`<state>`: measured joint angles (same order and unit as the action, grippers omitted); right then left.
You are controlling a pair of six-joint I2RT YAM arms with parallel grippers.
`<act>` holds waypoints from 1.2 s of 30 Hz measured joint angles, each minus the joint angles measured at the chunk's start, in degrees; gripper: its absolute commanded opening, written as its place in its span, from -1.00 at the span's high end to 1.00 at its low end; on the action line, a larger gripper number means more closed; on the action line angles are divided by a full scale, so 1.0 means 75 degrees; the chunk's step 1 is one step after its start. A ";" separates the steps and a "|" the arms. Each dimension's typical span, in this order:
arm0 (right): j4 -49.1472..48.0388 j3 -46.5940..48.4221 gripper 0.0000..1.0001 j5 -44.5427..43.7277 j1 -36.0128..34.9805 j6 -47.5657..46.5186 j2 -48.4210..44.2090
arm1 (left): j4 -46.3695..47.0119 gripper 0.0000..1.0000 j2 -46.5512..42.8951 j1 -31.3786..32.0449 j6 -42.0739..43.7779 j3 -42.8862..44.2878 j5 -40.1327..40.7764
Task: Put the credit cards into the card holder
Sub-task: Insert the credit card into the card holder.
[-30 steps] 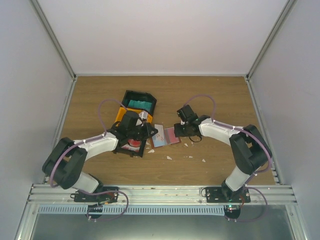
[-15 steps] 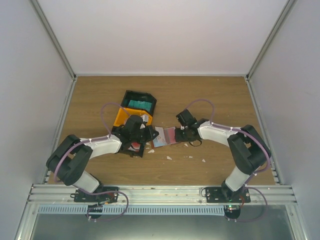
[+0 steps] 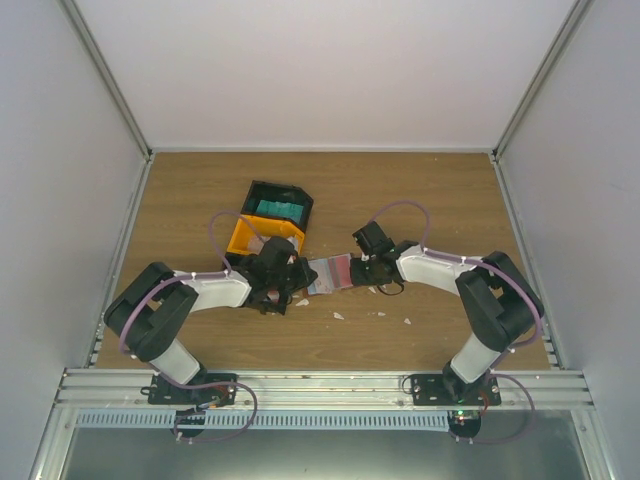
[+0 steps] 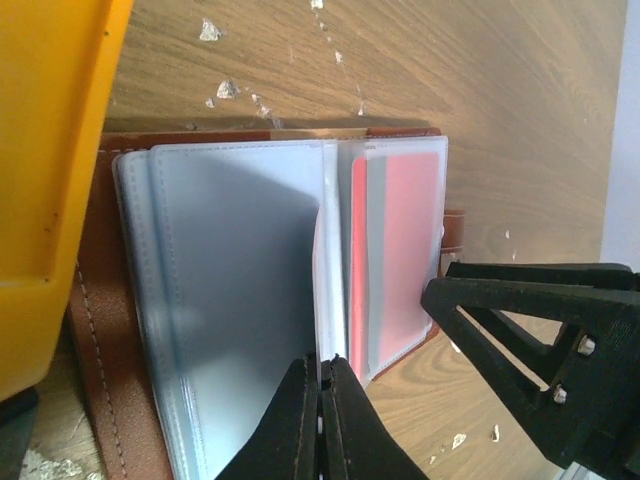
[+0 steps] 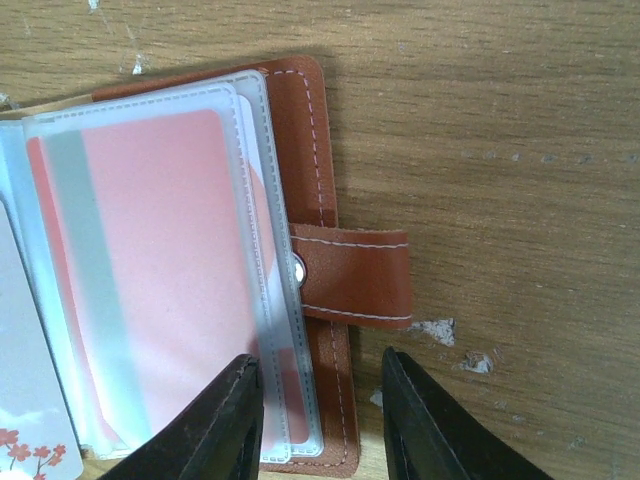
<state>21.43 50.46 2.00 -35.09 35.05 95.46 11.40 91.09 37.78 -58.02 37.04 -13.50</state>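
From above, the card holder lies open on the table, just right of the yellow bin. The left gripper is at its left edge and the right gripper at its right.

At the left wrist, the jaws pinch a pale card seen edge-on. It is aimed at the fold beside a sleeved red card, likely for insertion.

At the right wrist, moderately spread fingers straddle the holder's edge near the snap strap, apparently steadying it.

Wood-grain tabletop inside plain white walls, aluminium rails.
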 measured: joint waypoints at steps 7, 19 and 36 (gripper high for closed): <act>-0.0067 -0.0050 0.33 0.0000 0.0000 0.0052 -0.0029 | -0.0015 1.00 0.0009 0.0017 -0.0073 0.0085 0.0160; -0.0076 -0.0050 0.34 0.0035 0.0000 0.0055 -0.0029 | 0.0111 1.00 0.0082 0.0023 -0.0187 0.0146 0.0184; -0.0076 -0.0050 0.35 0.0029 0.0000 0.0055 -0.0026 | 0.0536 1.00 0.0300 0.0023 -0.0207 0.0125 0.0073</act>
<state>20.86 50.09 2.22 -35.09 35.46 95.26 15.42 93.34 37.95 -59.57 37.98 -12.95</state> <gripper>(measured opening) 0.325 0.027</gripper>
